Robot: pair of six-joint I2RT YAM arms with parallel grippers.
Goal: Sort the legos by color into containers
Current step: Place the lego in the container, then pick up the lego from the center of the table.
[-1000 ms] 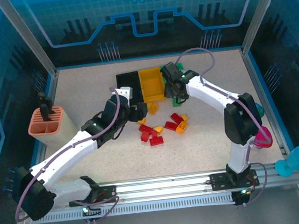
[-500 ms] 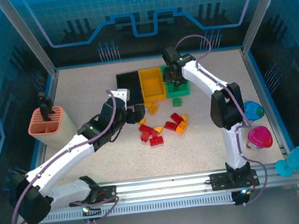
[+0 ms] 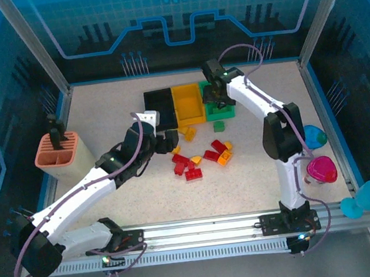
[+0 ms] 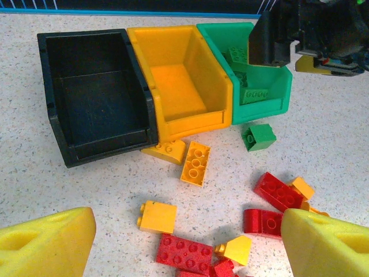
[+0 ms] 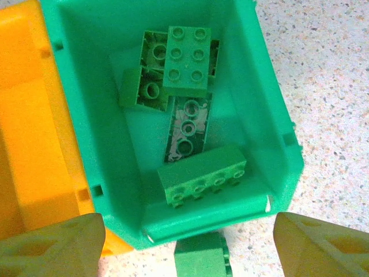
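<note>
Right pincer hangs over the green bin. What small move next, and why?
Probably shift the right pincer onto the small green plastic brick lying just outside the green rectangular plastic bin: its jaws stand open and empty, and that brick is unsorted.

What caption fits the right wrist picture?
Open right tool above the green bin of green legos.

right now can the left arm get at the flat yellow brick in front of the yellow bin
Probably yes. The left tool is open, and the flat yellow brick lies on bare table just ahead of it, in front of the yellow bin. A second yellow brick sits close beside it.
</note>
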